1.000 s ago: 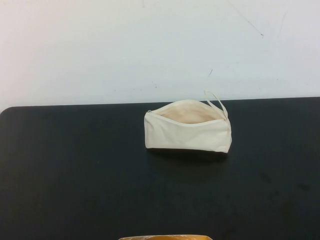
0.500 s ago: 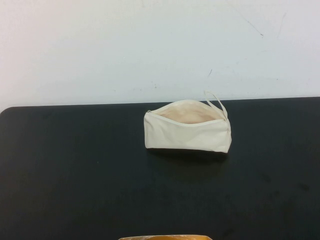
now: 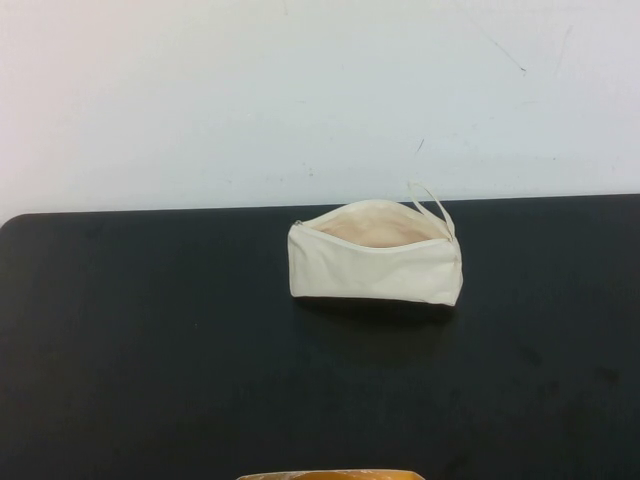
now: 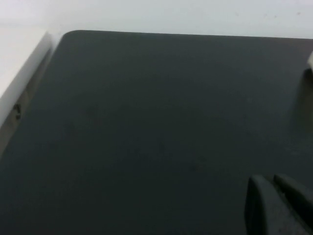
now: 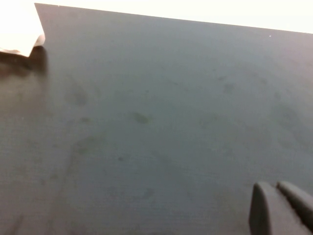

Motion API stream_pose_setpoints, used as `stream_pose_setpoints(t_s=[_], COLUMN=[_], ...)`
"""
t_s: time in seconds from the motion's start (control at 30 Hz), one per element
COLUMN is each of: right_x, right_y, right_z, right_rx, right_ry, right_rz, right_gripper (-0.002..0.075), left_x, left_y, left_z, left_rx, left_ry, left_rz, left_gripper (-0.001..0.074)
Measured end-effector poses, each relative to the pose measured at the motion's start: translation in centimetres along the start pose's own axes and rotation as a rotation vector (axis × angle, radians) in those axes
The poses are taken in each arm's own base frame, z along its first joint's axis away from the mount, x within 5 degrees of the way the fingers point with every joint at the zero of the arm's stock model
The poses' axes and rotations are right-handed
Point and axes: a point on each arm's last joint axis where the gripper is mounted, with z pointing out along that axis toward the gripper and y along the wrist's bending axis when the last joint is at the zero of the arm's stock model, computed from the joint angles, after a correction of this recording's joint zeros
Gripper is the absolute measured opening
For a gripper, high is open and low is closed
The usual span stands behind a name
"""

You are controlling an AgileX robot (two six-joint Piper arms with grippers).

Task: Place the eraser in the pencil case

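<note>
The broad matte black table (image 3: 150,380) fills the lower part of the high view, its far edge meeting a plain white wall (image 3: 200,90) at twelve o'clock. Faint smudges mark the dark surface toward four o'clock.

Near the table's far edge, just right of centre – about one o'clock from the middle of the black surface – stands the cream-white fabric zip pencil case (image 3: 375,265). It rests upright on its dark base with the zip parted, so the pale peach lining shows in the open mouth. A thin cream loop strap (image 3: 432,203) rises from its right end, toward two o'clock of the pouch.

A narrow orange-tan strip (image 3: 330,475) shows at the six o'clock edge of the high view; what it is cannot be told.

The left gripper (image 4: 279,208) appears only in the left wrist view, as two dark grey fingertips close side by side above bare black table, holding nothing; a sliver of the pencil case (image 4: 310,61) sits well apart from it. The right gripper (image 5: 281,208) shows likewise in the right wrist view – two dark fingertips drawn together over empty tabletop, with a corner of the pencil case (image 5: 19,29) well away. Neither gripper shows in the high view.

The tan-yellow eraser is not visible in any view; whether it lies inside the pouch cannot be told.
</note>
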Motion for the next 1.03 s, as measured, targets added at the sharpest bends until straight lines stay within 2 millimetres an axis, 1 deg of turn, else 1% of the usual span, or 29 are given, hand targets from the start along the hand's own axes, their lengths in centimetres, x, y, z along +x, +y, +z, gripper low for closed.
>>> stream_pose_setpoints(t_s=[0.33, 1.03], right_x=[0.00, 0.00], right_y=[0.00, 0.00], right_z=[0.00, 0.00], right_rx=[0.000, 0.000], right_ry=[0.000, 0.000], right_rz=[0.000, 0.000], right_gripper=[-0.0001, -0.0001], left_x=[0.09, 0.11], left_y=[-0.34, -0.41], left_z=[-0.04, -0.04], left_rx=[0.057, 0.065], left_ry=[0.016, 0.019], left_rz=[0.005, -0.014], left_gripper=[-0.0001, -0.0001])
